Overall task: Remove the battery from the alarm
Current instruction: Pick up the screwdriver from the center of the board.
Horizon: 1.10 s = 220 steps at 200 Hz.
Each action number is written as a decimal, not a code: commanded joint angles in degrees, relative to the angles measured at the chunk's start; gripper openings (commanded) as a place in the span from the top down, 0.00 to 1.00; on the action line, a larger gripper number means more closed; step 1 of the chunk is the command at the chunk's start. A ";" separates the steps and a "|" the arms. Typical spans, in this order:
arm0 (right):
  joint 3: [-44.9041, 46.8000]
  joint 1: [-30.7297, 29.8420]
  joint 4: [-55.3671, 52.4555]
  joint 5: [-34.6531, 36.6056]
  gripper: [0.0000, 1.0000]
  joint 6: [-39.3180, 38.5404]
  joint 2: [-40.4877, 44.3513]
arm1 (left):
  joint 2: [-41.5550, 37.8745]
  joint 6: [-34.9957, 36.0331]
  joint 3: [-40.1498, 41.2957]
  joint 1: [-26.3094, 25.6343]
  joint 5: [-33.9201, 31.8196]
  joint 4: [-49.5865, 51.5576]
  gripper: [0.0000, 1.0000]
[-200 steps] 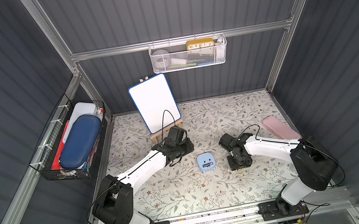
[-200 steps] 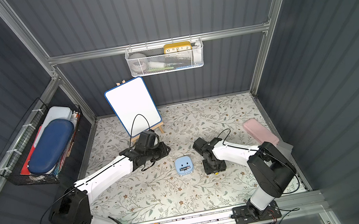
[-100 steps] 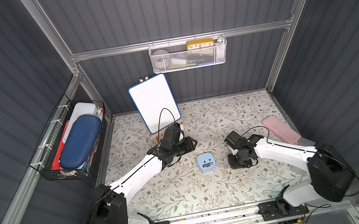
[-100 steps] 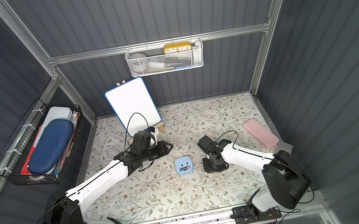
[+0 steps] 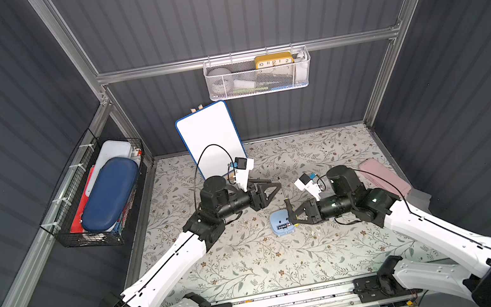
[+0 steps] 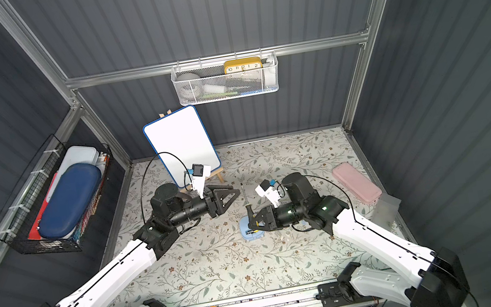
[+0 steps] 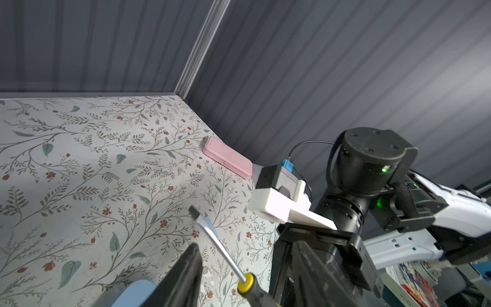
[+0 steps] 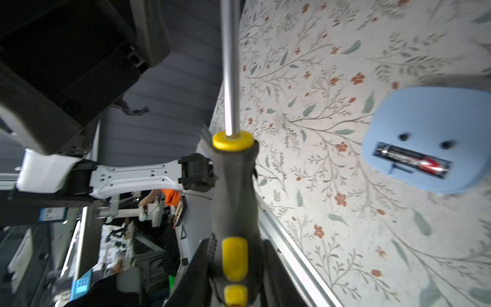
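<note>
The light-blue alarm [image 5: 277, 217] [image 6: 246, 227] lies back up on the floral mat. In the right wrist view the alarm [image 8: 430, 117] shows the battery [image 8: 411, 162] lying in its open slot. My right gripper [image 5: 294, 215] [image 8: 233, 265] hovers at the alarm's right edge, shut on the black-and-yellow handle of a screwdriver [image 8: 233, 186] [image 5: 287, 206] whose shaft points toward the back wall. My left gripper [image 5: 273, 190] [image 7: 247, 255] stands open just left of the shaft, and neither jaw touches the screwdriver [image 7: 220, 247].
A pink case [image 5: 384, 177] lies by the right wall, with a clear bag [image 5: 418, 197] beside it. A whiteboard on an easel [image 5: 210, 140] stands at the back left. A mesh basket [image 5: 260, 85] with a yellow clock hangs on the back wall, and a wire basket [image 5: 83, 235] hangs on the left wall.
My left gripper has reached to the right and its jaws have widened. My right gripper has swung left to the alarm's right edge.
</note>
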<state>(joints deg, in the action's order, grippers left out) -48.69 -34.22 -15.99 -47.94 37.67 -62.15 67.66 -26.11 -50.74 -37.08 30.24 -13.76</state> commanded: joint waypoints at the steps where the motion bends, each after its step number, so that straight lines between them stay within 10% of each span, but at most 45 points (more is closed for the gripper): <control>1: 0.35 -0.46 8.80 -8.42 0.87 5.22 1.30 | -1.84 3.51 1.18 0.35 1.43 -2.67 0.40; 98: -1.15 -3.82 3.56 -4.79 0.90 1.10 0.22 | 1.50 0.44 1.53 0.43 4.03 -6.04 0.47; 173: -1.72 -3.99 -0.39 1.15 0.92 -2.51 1.13 | 3.68 1.49 1.96 0.43 11.42 -4.24 1.00; 220: -1.45 -3.76 0.59 6.91 0.80 -1.90 1.95 | 0.06 0.13 3.08 0.43 7.90 -1.75 1.00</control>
<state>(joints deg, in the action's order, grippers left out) -48.77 -39.13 -17.45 -47.09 33.54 -61.25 70.81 -28.14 -49.63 -36.36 37.15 -18.28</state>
